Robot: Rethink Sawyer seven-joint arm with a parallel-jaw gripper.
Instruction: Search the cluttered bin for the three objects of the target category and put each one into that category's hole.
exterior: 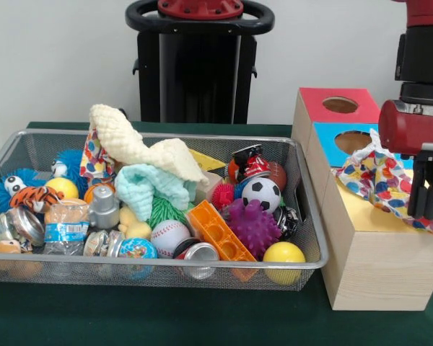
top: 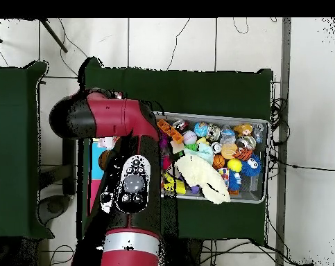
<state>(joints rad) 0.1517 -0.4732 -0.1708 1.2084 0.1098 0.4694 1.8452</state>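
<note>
My gripper [exterior: 428, 205] hangs over the yellow section [exterior: 361, 213] of the wooden box, at the right of the front view. It is shut and empty in front of a polka-dot cloth [exterior: 375, 176], which bunches up to its left and drapes across the yellow top, hiding any hole there. The red section's hole [exterior: 340, 104] and the blue section's hole [exterior: 352, 140] lie farther back. In the wire bin [exterior: 310, 263] a cream knitted cloth [exterior: 130, 140] lies on top of the pile, with a mint cloth [exterior: 148, 184] under it and a second polka-dot cloth [exterior: 94, 158] at the back left. Overhead, the arm [top: 132, 173] covers the box.
The bin also holds balls, a purple spiky ball [exterior: 254, 227], an orange block [exterior: 218, 231], cans, a plastic bottle [exterior: 65, 231] and soft toys. In the overhead view the bin [top: 261, 125] sits just right of the arm, with the cream cloth [top: 201, 173] showing.
</note>
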